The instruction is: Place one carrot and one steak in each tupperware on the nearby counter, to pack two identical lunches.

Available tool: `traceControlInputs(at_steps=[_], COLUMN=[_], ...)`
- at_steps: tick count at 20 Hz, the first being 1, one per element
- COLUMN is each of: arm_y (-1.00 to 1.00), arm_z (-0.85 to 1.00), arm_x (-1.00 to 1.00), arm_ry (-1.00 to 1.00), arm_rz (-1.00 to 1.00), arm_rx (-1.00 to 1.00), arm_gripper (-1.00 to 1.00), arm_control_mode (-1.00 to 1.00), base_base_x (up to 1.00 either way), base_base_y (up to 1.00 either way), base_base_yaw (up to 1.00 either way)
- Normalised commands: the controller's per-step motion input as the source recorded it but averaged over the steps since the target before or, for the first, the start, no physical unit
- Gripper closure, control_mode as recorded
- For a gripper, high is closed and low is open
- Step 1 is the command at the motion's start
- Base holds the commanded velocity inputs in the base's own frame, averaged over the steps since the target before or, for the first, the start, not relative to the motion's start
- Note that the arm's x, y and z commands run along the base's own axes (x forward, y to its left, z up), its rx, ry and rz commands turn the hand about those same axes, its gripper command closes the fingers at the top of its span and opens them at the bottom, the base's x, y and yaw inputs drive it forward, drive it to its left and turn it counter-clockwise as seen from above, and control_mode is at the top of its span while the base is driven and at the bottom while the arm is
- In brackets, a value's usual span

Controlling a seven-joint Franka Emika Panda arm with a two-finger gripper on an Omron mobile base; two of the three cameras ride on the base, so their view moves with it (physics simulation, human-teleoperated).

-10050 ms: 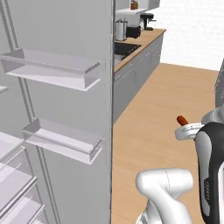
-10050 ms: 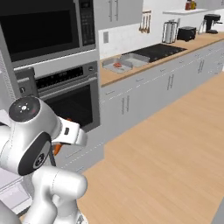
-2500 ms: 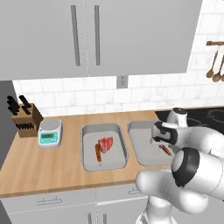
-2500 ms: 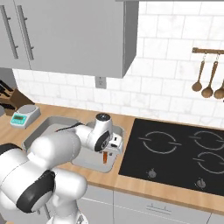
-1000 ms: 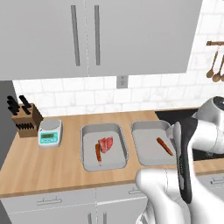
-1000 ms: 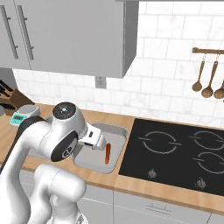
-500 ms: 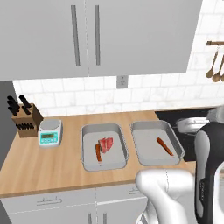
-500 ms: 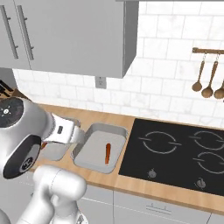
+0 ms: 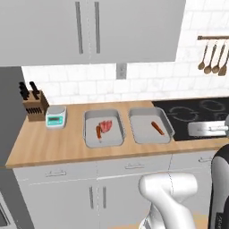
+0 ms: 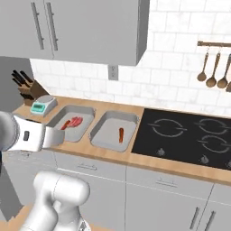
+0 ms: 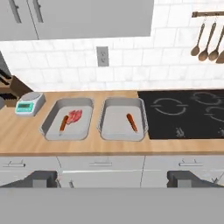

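Two grey tupperware trays sit side by side on the wooden desk [image 11: 26,135]: the left tray [image 11: 52,127] holds a carrot [image 11: 64,123] and a steak [image 11: 75,116], the right tray [image 11: 109,131] only a carrot [image 11: 131,122]. A scale [image 11: 29,104] stands left of them, a stovetop [image 11: 183,113] right. The jaws stand wide open, gripping nothing, back from the desk.

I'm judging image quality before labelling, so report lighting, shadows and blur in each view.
Left base view: flat, even rendered light, no glare; the carrot in the right tupperware reads clearly. Right base view: equally even, the robot's own body soft and blurred in the foreground. Hand view: soft overall, the steak smeary, the open gripper dark at the bottom.
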Motion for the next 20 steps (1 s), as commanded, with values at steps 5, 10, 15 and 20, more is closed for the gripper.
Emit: traceControlInputs(at_steps=[5,10,15,20], arm_y=[0.0,0.0,0.0,0.0], arm_z=[0.0,0.0,0.0,0.0], arm_x=[0.0,0.0,0.0,0.0], arm_ry=[0.0,0.0,0.0,0.0], arm_rz=[0.0,0.0,0.0,0.0], arm_rx=[0.0,0.0,0.0,0.0], arm_gripper=[-1.0,-1.0,-1.0,-1.0], arm_control_mode=[1.0,1.0,1.0,1.0], base_base_x=[-1.0,-0.43,0.0,0.0], base_base_y=[0.44,0.29,0.0,0.0], base_base_yaw=[0.1,0.58,0.99,0.98])
